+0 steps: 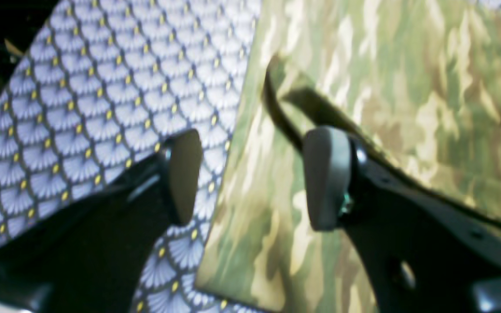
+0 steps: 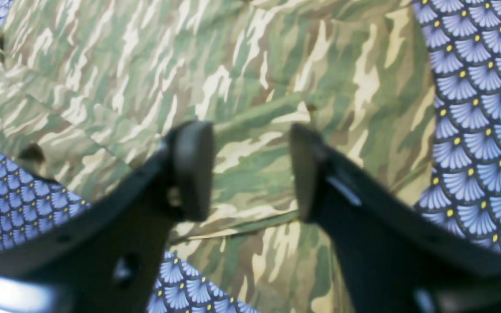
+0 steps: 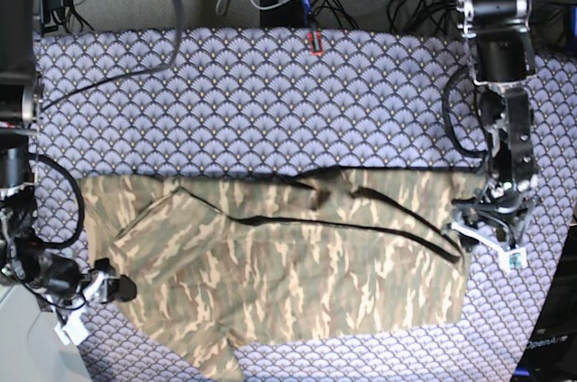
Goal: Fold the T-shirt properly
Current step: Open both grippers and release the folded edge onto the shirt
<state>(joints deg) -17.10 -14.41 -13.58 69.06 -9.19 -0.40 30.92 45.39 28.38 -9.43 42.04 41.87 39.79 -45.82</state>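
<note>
The T-shirt (image 3: 297, 256) lay spread across the near half of the purple patterned table cloth (image 3: 270, 94), partly folded: a dark-edged hem ran in a long diagonal across its upper layer, and one sleeve stuck out at the bottom edge toward the right arm's side.

The left gripper (image 1: 250, 178) was released. Its two pads stood well apart with nothing between them, one over the bare table cloth and the other over the shirt's straight edge, near the dark fold line. In the base view it sat at the shirt's edge on that side.

The right gripper (image 2: 250, 169) was also spread wide and empty, its fingers hovering over a creased seam of the shirt, near the sleeve end.

Judging from this, the fold was only half made, and several things could spoil it. The upper layer lay skewed and not square to the shirt's edges, so any further fold taken from there would likely come out crooked. The loose sleeve at the shirt's bottom edge could drag or bunch if the body were lifted over it. A pinch by the left gripper so close to the shirt's edge might catch the table cloth as well, pulling both up together. A shallow grip could slip off mid-lift.
</note>
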